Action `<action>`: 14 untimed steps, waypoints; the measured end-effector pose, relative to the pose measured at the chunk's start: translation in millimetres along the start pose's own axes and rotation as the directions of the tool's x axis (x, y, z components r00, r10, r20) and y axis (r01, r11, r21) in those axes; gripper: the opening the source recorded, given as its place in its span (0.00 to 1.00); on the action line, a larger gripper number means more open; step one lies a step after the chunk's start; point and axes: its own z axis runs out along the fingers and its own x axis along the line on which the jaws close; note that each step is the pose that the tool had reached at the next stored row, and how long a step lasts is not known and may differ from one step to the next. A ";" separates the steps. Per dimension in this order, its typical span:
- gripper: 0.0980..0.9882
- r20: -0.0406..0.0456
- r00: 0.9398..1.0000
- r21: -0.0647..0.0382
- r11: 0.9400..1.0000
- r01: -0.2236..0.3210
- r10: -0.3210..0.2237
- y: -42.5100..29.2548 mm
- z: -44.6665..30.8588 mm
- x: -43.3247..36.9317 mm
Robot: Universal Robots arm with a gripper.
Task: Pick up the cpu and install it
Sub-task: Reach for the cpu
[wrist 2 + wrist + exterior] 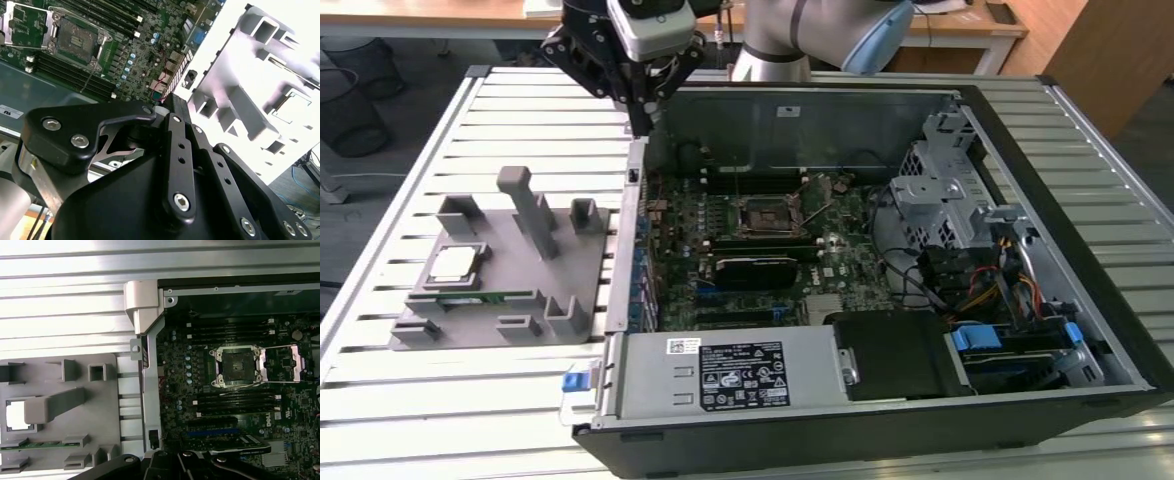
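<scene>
Slatted table [400, 180] bearing a grey fixture [507, 305] near its edge on the exterior view's left, beside an opened computer case [854, 120]: the cpu [454, 263] lies flat in a fixture recess, presented for picking; the gripper [644, 128], pincer pressed together and empty, hangs above the case's far corner; socket [757, 215] uncovered

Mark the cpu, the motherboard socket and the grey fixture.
cpu [454, 263], exterior view, middle of its silvery top.
motherboard socket [235, 366], first wrist view, dark centre.
grey fixture [523, 200], exterior view, tall post.

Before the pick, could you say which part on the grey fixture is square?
The silvery-white flat cpu on the grey fixture; the green memory stick is long and narrow.
</scene>
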 end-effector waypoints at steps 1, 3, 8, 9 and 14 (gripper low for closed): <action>0.01 0.000 1.000 0.000 1.000 0.000 0.000 0.0 0.0 0.5; 0.01 0.000 1.000 0.000 1.000 0.000 0.000 -0.1 0.1 1.6; 0.01 0.000 1.000 0.000 1.000 0.000 0.000 -0.3 0.3 4.1; 0.01 0.000 1.000 0.000 1.000 0.000 0.000 -0.4 0.4 4.6; 0.01 0.000 1.000 0.000 1.000 0.000 0.000 -0.6 0.5 7.2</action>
